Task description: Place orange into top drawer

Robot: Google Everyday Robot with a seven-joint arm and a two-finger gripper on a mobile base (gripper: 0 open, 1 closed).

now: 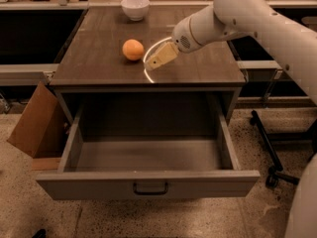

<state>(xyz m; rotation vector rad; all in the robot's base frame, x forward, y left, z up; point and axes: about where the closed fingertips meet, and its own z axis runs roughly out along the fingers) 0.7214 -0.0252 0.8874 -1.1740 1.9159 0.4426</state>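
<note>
The orange [133,49] is a small round fruit sitting on the dark wooden cabinet top [99,58], left of centre. The gripper [157,59] hangs from the white arm coming in from the upper right; it is just to the right of the orange, low over the top and apart from it. The top drawer [148,155] is pulled fully out below, grey and empty inside, with a small dark handle [150,188] at the centre of its front.
A white bowl [135,7] stands at the back of the cabinet top. A cardboard box [34,128] leans against the cabinet's left side. A chair base with wheels [270,155] is on the floor to the right. Benches run behind.
</note>
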